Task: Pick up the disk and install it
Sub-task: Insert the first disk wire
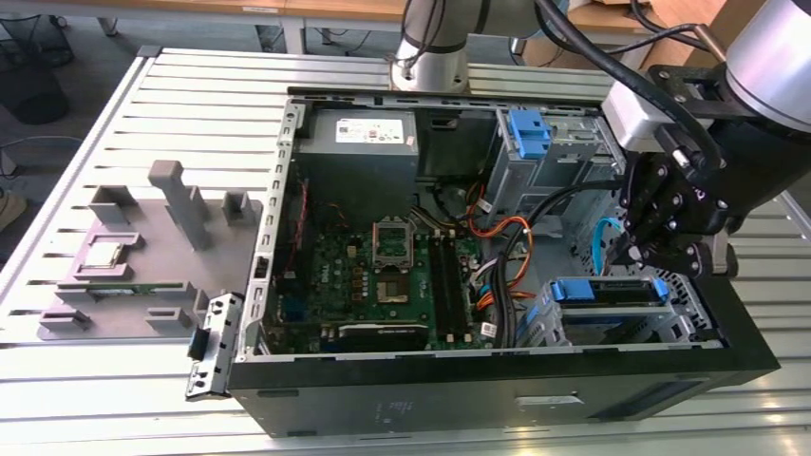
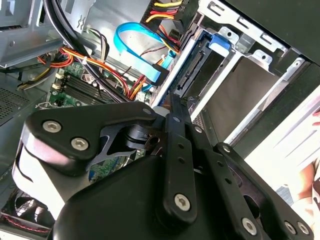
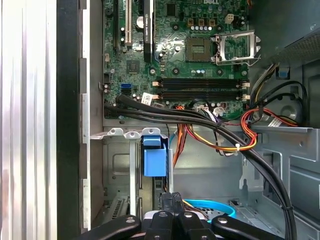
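The disk (image 1: 610, 291) sits in the lower drive bay of the open computer case (image 1: 507, 380), at the exterior view's right, and its bright blue carrier edge faces up. My black gripper (image 1: 632, 255) hangs just above that bay, slightly apart from the carrier. In both wrist views the fingers (image 3: 172, 201) press together with nothing between them. The first wrist view shows the carrier's blue tab (image 3: 154, 155) in the metal bay just beyond the fingertips. The second wrist view shows the disk's edge (image 2: 196, 67) slotted in the bay past the closed fingers (image 2: 173, 107).
A bare blue bracket (image 1: 526, 131) sits in the upper bay. Thick black and orange cables (image 1: 514, 249) run between the motherboard (image 1: 380, 275) and the bays. A grey fixture (image 1: 133, 252) holding a small chip (image 1: 104, 255) lies on the slatted table (image 1: 76, 380) outside the case.
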Tool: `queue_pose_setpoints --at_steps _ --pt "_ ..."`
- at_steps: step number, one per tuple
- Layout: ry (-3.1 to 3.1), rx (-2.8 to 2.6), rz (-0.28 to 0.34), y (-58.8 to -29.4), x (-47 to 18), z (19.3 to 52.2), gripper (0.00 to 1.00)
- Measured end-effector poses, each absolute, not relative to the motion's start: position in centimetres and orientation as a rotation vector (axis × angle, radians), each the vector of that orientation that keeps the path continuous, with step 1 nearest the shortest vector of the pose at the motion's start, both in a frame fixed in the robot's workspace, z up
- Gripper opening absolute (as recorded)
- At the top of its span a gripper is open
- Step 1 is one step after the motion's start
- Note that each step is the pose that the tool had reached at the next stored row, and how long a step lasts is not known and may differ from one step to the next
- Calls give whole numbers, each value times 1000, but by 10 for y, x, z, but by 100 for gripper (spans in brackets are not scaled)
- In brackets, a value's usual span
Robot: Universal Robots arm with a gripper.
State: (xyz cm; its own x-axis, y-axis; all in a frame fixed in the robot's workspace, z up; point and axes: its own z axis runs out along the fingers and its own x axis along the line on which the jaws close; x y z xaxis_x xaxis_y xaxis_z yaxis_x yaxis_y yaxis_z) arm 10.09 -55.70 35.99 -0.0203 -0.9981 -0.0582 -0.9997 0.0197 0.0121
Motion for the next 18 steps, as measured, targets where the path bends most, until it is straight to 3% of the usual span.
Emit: queue_pose_setpoints --at_steps 18 --pt "2213 -2169 90 -550 101 363 11"
